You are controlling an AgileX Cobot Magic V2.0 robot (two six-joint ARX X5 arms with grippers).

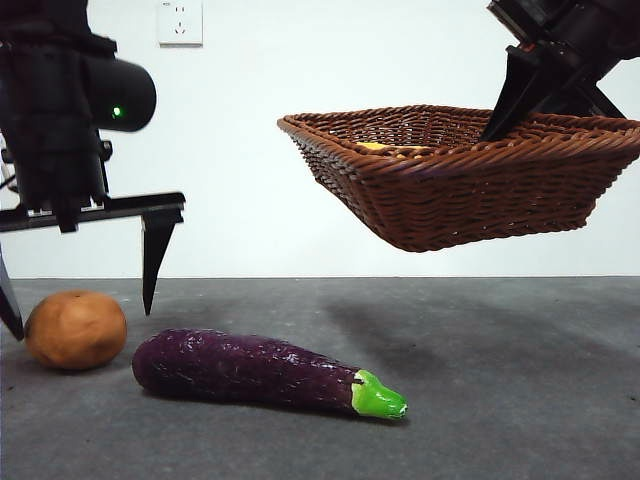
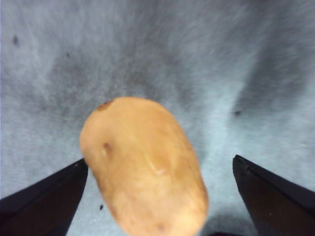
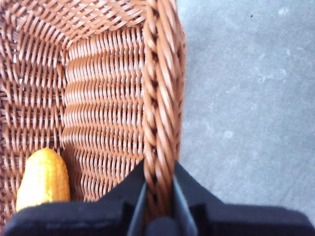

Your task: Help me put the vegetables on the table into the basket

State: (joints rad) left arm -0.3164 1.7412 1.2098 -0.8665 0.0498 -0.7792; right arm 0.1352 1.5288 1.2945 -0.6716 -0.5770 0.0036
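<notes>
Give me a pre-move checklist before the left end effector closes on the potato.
1. Left end effector open and straddling the potato: ok.
2. Potato resting on the table, between the jaws: ok.
3. Eggplant outside the jaws: ok.
4. Right end effector shut on the basket rim, basket held off the table: ok.
5. Yellow piece already in the basket: ok.
6. Jaws low enough for a centred grip: cannot tell.

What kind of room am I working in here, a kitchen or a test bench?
Most likely a lab test bench, not a kitchen: a bare dark grey table, a plain white wall with one socket, and only an eggplant, a potato, a corn cob and a basket as props.
</notes>
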